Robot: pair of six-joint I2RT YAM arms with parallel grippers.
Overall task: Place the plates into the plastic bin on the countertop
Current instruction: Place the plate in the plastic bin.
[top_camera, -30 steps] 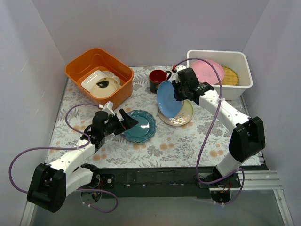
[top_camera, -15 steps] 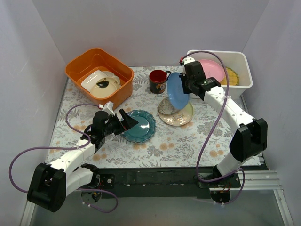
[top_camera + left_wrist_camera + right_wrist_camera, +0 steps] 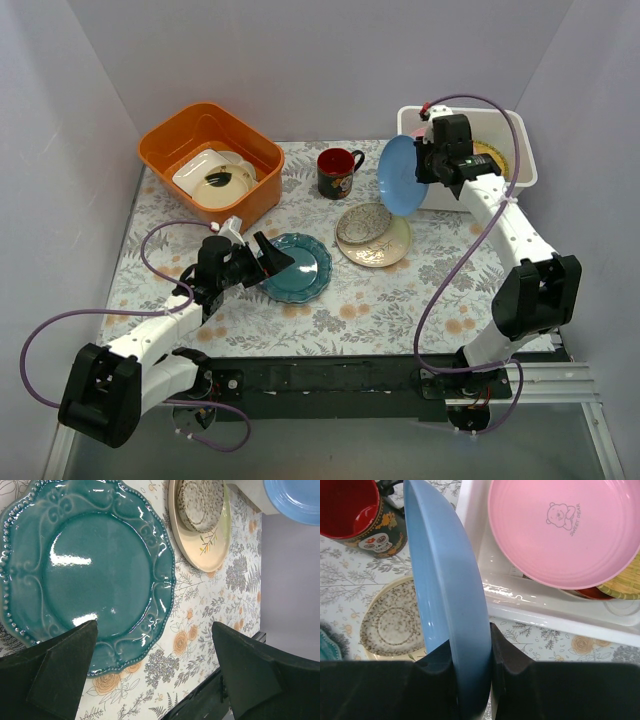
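Note:
My right gripper [image 3: 432, 165] is shut on the rim of a blue plate [image 3: 402, 176], held on edge in the air by the white plastic bin's [image 3: 524, 170] left wall. In the right wrist view the blue plate [image 3: 447, 605] stands between my fingers. The bin holds a pink plate [image 3: 565, 530], a yellow woven plate [image 3: 622, 582] and a red-brown one under them. A teal plate [image 3: 298, 267] lies on the countertop [image 3: 390, 300]. My left gripper [image 3: 268, 257] is open over its left rim. A grey speckled plate [image 3: 363, 223] rests on a cream plate [image 3: 385, 250].
An orange tub [image 3: 210, 160] with white dishes stands at the back left. A dark mug [image 3: 337, 172] with a red inside stands at the back middle, left of the blue plate. The table's front edge runs just beyond the teal plate in the left wrist view.
My right gripper has lifted the blue plate from above the cream stack and carried it back and right to the bin's left wall. The left arm has not moved.

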